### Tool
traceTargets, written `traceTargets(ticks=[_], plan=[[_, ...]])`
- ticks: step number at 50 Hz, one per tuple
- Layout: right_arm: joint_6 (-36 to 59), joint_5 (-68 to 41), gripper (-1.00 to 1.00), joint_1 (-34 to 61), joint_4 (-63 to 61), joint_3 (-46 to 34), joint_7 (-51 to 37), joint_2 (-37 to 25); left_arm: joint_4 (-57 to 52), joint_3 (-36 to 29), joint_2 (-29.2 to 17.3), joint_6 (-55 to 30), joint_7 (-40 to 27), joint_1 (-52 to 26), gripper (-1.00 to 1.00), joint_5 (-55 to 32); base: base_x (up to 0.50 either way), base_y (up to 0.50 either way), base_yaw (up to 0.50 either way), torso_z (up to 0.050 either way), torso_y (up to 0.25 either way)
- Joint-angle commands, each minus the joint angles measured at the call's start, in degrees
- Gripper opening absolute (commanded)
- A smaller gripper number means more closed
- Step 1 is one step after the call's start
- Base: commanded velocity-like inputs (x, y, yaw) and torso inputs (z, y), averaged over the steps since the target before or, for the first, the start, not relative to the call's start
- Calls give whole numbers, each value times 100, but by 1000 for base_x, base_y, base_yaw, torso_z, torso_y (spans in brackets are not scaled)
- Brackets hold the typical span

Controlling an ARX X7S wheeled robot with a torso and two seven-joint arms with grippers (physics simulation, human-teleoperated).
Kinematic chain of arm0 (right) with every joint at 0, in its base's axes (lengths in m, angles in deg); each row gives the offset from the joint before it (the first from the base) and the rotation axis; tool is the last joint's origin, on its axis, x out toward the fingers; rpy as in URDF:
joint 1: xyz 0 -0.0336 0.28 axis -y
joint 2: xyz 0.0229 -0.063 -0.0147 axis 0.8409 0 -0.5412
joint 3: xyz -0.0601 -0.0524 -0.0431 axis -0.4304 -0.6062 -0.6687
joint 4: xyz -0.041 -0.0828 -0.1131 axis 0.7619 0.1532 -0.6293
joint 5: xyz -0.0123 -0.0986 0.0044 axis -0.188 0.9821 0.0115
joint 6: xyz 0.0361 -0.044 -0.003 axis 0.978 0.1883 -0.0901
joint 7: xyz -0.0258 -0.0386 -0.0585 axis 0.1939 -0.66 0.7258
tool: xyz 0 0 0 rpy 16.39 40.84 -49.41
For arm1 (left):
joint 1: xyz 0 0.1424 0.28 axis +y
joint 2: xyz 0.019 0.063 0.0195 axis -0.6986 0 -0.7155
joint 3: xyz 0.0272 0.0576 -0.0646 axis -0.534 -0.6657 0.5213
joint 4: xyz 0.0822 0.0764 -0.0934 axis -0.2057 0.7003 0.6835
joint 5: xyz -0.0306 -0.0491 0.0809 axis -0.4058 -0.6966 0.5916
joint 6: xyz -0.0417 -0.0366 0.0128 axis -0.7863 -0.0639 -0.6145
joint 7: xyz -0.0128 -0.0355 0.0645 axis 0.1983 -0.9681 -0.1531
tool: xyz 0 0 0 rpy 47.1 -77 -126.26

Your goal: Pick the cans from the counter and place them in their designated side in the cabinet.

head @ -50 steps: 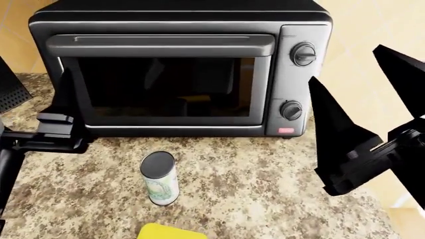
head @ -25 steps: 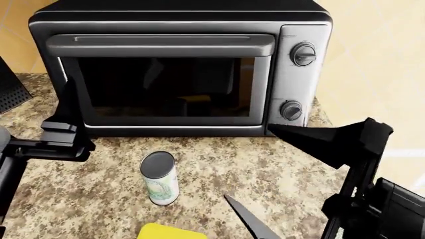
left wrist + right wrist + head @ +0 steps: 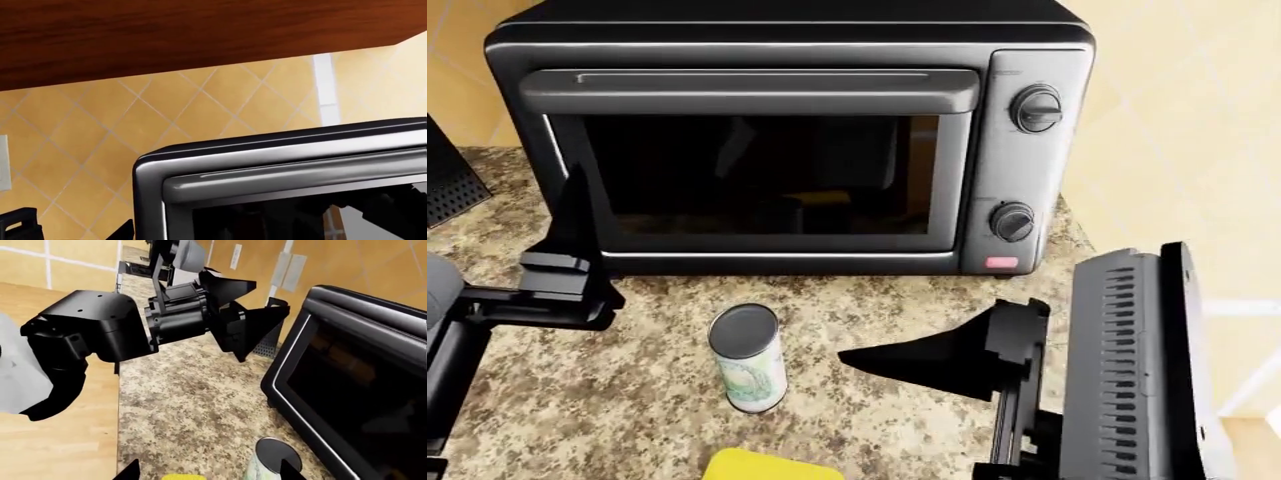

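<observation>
Grey-topped can (image 3: 747,357) stands between both grippers' jaws (untouched).

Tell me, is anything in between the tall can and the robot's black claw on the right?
Nothing. In the head view only bare speckled counter lies between the tall can and the right gripper, which points toward it.

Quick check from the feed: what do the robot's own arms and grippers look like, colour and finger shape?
Both are matte black. The left gripper has flat, wedge-shaped fingers tapering to points, on a blocky black housing behind a rounded black wrist link, with a pale grey arm segment further back. The right gripper has the same pointed black wedge finger, mounted beside a dark grey ribbed panel. No cables or markings are visible.
</observation>
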Motion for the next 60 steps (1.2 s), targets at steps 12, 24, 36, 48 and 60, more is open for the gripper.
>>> traceTargets(ticks=[12,24,36,48,60], plan=[[408,152,100,41,77,-819,-121,79,56,-116,-94,209,-45,122,100,69,0,0,0,0,0],[858,757,100,-255,82,-903,246,283,68,-134,-169,263,-109,111,100,-10,0,0,0,0,0],[1251,2537,100,-938,-92,-866,1599,629,74,-150,-201,358,-127,180,100,-1,0,0,0,0,0],[574,4658,100,-1588,-141,-1863,2857,509,104,-140,-224,463,-112,259,100,37,0,0,0,0,0],[79,5461,100,-1836,45,-2611,3126,291,114,-167,-249,535,-132,305,100,47,0,0,0,0,0]])
